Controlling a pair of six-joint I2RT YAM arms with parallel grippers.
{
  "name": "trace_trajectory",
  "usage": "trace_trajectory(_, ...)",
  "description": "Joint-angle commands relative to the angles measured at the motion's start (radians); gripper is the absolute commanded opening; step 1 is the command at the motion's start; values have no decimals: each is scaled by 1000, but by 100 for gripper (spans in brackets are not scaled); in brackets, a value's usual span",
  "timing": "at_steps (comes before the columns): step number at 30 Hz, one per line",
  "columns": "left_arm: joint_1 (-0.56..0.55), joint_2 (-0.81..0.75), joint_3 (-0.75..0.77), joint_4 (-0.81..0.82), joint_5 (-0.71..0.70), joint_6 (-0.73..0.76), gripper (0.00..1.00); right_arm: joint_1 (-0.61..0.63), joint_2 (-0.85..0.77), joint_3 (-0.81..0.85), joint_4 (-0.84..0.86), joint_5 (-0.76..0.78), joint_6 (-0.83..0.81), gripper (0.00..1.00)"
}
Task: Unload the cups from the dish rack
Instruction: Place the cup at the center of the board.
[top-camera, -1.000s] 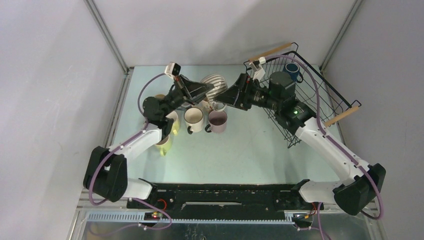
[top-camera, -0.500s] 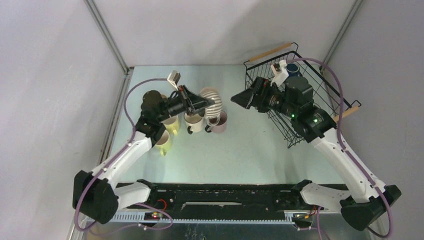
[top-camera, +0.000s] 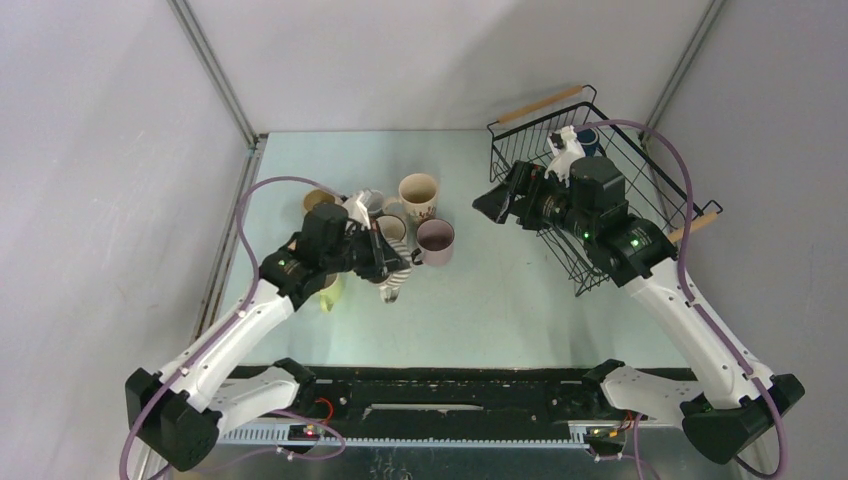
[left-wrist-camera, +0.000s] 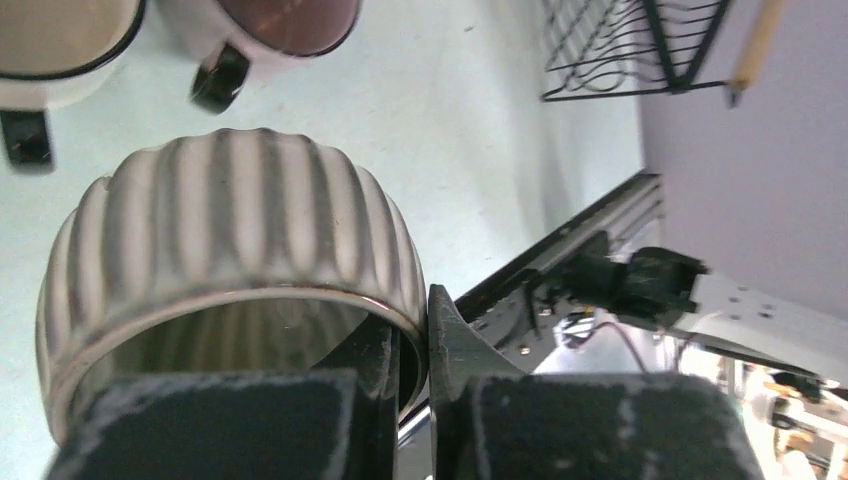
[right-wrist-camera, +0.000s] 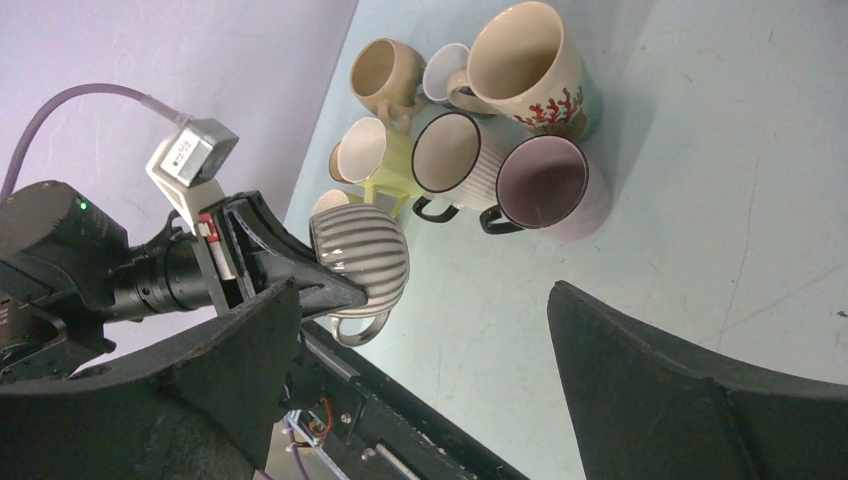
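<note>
At the left, the left gripper (top-camera: 383, 268) is clamped on the rim of the ribbed beige cup (top-camera: 393, 285), one finger inside the mouth and one outside. It holds the cup on its side at the near edge of the group of cups; whether the cup touches the table (top-camera: 500, 300) I cannot tell. From above, the left arm lies over the left part of that group and hides some of it. The right wrist view shows more: a tan cup (right-wrist-camera: 385, 68), a small white cup (right-wrist-camera: 443, 72), a floral cup (right-wrist-camera: 535, 60), a yellow-green cup (right-wrist-camera: 368, 150), a black-handled white cup (right-wrist-camera: 458, 155) and a mauve cup (right-wrist-camera: 555, 185), all upright and packed close. Part of another pale cup (right-wrist-camera: 355, 328) shows behind the ribbed one. Further right, the right gripper (top-camera: 492, 205) hangs spread wide and empty between the group and the dish rack (top-camera: 652, 172). The right arm crosses the rack and covers much of its inside. A dark blue cup (top-camera: 590, 143) shows partly in its far corner. That makes six cups standing in clear view, one part-hidden, one held and one in the rack, which has two wooden handles (top-camera: 540, 103).
</note>
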Motion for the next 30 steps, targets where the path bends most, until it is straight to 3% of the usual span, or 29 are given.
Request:
trace_trajectory(1,-46,-34,22,-70,-145,116,0,-5,-8,4,0,28,-33,100)
trace_trajectory(15,-107,151,-26,-107,-268,160,0,-6,-11,4,-33,55,-44,100)
trace_trajectory(30,-112,314,-96,-17,-320,153,0,-28,-27,-21,-25,36,-54,100)
